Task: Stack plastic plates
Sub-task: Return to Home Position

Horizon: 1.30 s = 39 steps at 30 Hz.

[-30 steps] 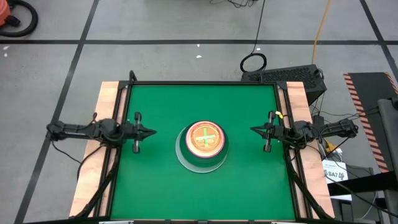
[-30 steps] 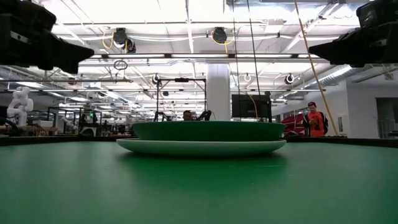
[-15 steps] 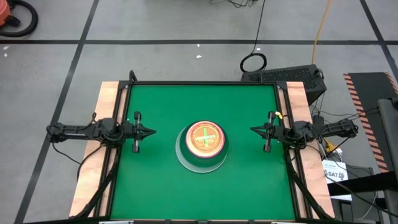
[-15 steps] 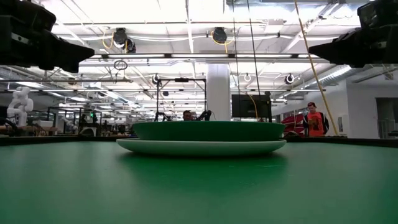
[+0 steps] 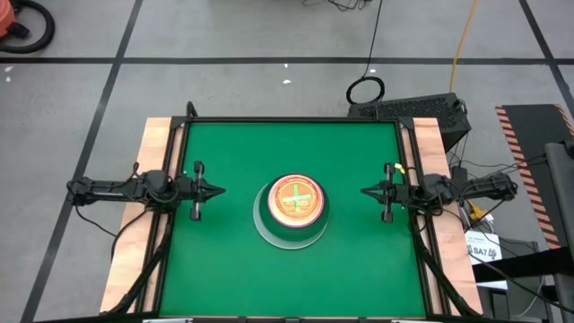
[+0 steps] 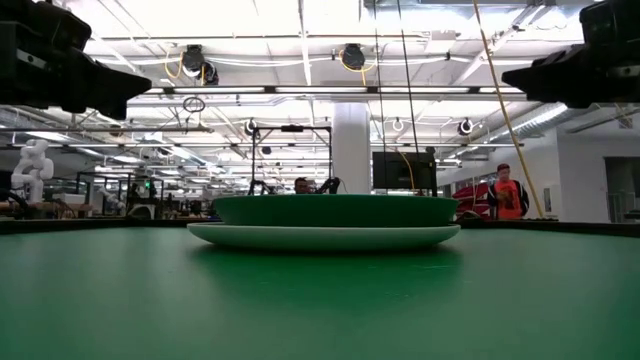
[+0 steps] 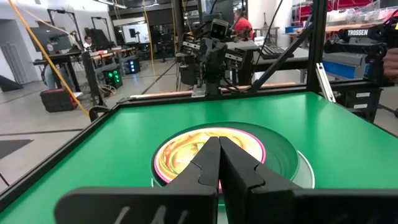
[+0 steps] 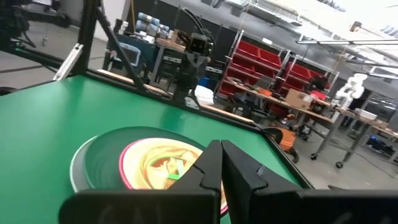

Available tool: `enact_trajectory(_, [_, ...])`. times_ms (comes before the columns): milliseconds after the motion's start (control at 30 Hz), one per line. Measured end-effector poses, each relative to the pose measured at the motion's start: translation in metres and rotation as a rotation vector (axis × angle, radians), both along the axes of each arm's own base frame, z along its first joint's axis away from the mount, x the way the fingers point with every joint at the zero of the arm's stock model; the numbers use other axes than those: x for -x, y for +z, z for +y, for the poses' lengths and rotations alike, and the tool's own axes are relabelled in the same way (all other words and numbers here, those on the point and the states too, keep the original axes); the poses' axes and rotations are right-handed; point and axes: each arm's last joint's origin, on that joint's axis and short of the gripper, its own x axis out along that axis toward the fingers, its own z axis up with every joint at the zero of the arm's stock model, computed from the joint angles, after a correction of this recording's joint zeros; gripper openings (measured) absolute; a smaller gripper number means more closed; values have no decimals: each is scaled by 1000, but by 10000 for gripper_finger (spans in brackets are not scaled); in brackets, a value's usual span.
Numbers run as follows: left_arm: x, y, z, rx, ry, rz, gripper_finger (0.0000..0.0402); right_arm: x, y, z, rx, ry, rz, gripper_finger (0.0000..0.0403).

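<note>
The plastic plates [image 5: 293,208] stand in one stack at the middle of the green table: a large pale plate [image 6: 320,237] at the bottom, a dark green one [image 6: 335,209] on it, a pink-rimmed one [image 7: 258,145] and an orange one with a green mark [image 5: 296,197] on top. My left gripper [image 5: 221,189] is shut and empty at the table's left side, above the table. My right gripper [image 5: 364,189] is shut and empty at the right side. Both point at the stack, apart from it.
Wooden rails [image 5: 152,179] and a dark frame run along the table's left and right edges. Bare green table [image 5: 233,269] lies on all sides of the stack. People [image 6: 508,195] stand in the room beyond the table.
</note>
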Motion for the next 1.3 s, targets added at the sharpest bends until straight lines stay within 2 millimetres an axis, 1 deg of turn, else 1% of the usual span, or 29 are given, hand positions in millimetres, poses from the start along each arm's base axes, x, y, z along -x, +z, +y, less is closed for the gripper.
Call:
enact_trajectory(133, [0,0,0,3,0,0,5,0,0,-3,-2,3,1,0])
enact_trajectory(367, [0,0,0,11,-4,1,5,-1,-1,-10,-16,-40,5,0])
enact_trajectory(533, [0,0,0,11,-6,1,5,-1,-1,-10,-59,-41,4,0])
enact_trajectory(767, [0,0,0,11,-6,2,5,-1,0,-10,-57,-42,-1,7])
enact_trajectory(1300, [0,0,0,-12,-7,1,5,-1,0,-10,-59,-44,-3,8])
